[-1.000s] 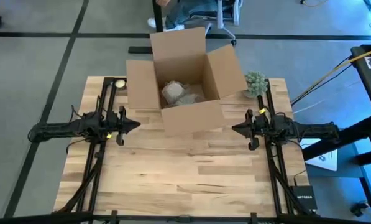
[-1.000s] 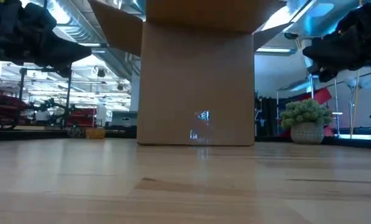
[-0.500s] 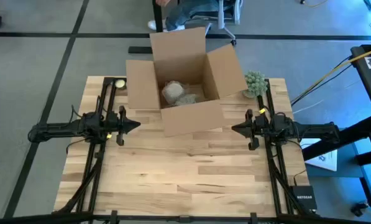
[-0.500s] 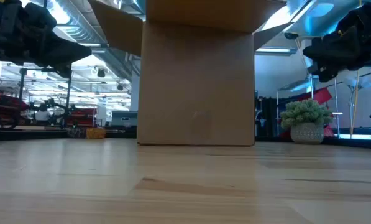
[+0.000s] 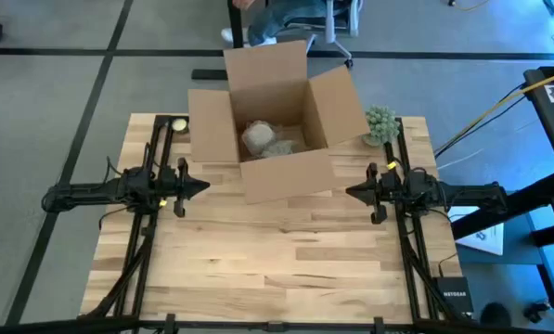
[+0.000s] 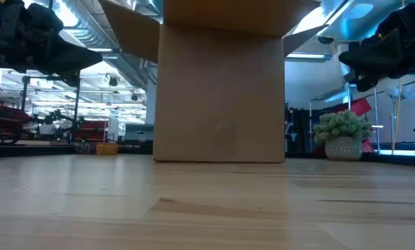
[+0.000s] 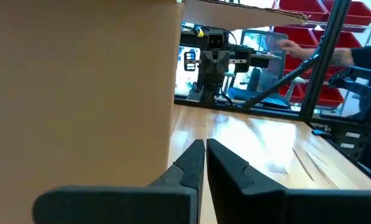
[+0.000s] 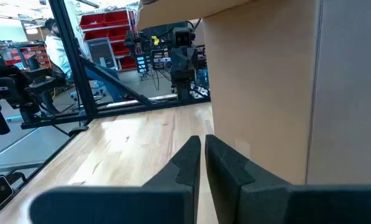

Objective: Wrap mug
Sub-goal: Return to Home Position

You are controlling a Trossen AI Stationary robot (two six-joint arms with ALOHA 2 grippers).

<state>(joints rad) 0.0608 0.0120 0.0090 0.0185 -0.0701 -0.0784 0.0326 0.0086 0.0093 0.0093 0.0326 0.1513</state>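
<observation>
Mug (image 5: pixel 261 137) in box (image 5: pixel 286 176), apart from fingers (image 5: pixel 199 186)

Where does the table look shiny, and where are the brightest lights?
Left wrist view: a pale glare patch lies on the table, out past the left gripper, whose jaws are shut. Low view: bright ceiling lights glow at the upper left, and the cardboard box looks dim against them. Right wrist view: only a soft sheen on the wood beside the right gripper, jaws shut too.

Bright, even overhead light; ceiling lamps (image 6: pixel 67 15) glow beyond, pale glare streaks the light wooden table (image 7: pixel 269 163), and the brown cardboard box (image 6: pixel 221 97) shows a shaded near face.
</observation>
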